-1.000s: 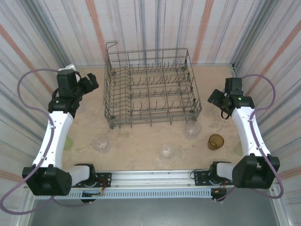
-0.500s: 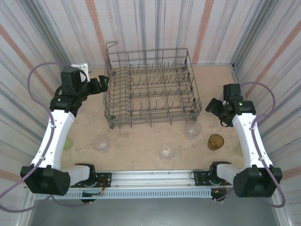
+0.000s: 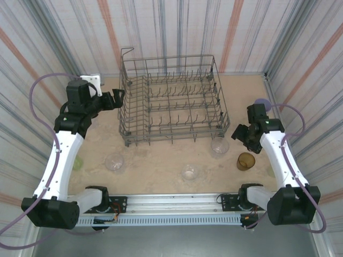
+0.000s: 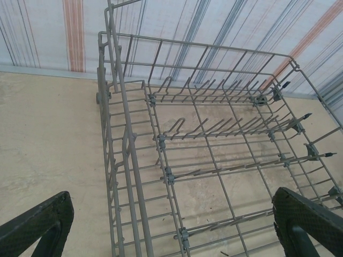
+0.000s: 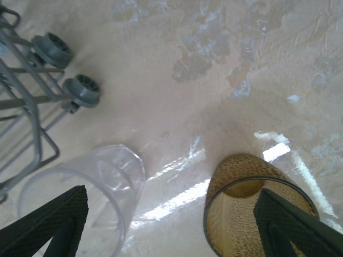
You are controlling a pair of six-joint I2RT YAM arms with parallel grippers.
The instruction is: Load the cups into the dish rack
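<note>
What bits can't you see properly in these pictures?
Top view: the yellow-green cup is mostly hidden behind the left arm.
Top view: the lavender cup peeks out behind the right arm; most is hidden.
Right wrist view: the amber cup is cut off by the bottom edge.
Left wrist view: the dish rack runs off the right and bottom edges.

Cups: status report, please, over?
Left fingers open at edge of dish rack. Right fingers open above amber cup and clear cup. Nothing loaded, nothing blocking.
</note>
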